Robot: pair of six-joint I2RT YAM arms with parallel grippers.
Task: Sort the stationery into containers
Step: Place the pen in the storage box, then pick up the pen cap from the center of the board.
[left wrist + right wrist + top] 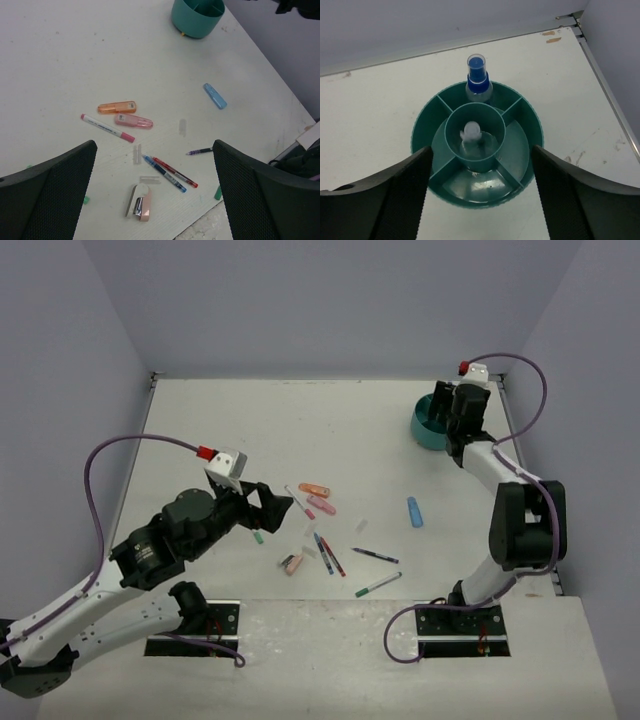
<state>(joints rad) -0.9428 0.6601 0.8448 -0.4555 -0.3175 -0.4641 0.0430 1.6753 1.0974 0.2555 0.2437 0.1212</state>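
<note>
Only the right wrist view looks inside the round teal plastic organizer point(517, 142): a small blue-capped bottle point(477, 80) stands in its far compartment. The right gripper point(481, 150) hovers above it, fingers spread, empty. The left gripper point(154, 145) gapes empty over scattered pens point(172, 172).

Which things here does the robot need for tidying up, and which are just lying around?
For the job:
round teal plastic organizer
small clear bottle with blue cap, in it
short orange highlighter
pink highlighter
light-blue highlighter
thin red pen
blue pen

Just there:
looping purple cable
white table
</note>
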